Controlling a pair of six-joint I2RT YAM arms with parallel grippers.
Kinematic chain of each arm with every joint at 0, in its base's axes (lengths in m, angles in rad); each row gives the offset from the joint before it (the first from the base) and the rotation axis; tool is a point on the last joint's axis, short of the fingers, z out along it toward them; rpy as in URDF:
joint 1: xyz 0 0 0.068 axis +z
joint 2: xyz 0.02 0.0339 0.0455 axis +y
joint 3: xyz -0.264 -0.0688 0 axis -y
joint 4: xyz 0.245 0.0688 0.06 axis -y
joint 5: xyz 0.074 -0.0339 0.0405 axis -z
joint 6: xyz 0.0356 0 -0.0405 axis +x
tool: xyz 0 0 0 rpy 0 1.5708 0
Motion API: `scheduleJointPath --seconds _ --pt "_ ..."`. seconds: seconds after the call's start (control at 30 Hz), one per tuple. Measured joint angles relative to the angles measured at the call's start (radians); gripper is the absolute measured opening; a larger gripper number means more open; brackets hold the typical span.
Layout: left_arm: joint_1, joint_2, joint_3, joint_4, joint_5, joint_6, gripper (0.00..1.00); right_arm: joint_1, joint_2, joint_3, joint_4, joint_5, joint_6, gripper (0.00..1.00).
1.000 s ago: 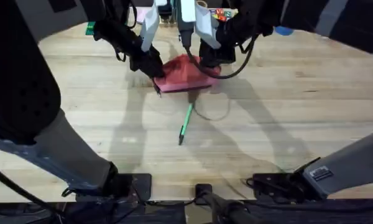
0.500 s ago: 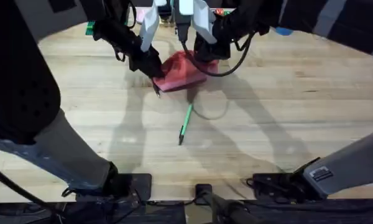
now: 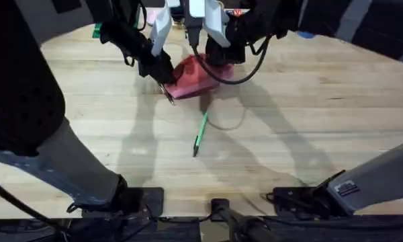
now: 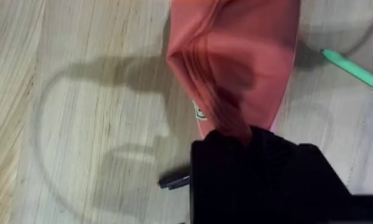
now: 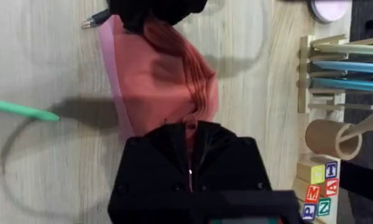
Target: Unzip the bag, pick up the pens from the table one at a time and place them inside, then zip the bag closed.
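Pale plank desk (image 3: 309,121): both claws pinch the pink bag (image 3: 196,77), left claw (image 3: 166,75) anchoring one end, right claw (image 3: 218,57) at the zipper; steady tension helps. Green pen (image 3: 200,133) waits nearby.

Near half of the light wooden plank bench (image 3: 309,128) is open, only the slim light green pen (image 3: 200,133) lying mid-bench. Far side is crowded: both arms converge on the salmon-pink fabric pouch (image 3: 196,77); wooden rack of teal sticks (image 5: 336,68) and lettered blocks (image 5: 317,186) stand behind it.
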Motion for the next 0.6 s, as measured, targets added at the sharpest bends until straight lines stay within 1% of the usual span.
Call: scheduleJointPath --seconds 0.6 --pt "0.0 0.0 0.0 0.001 -0.007 0.0 0.043 0.0 0.0 0.0 0.037 -0.047 0.0 0.032"
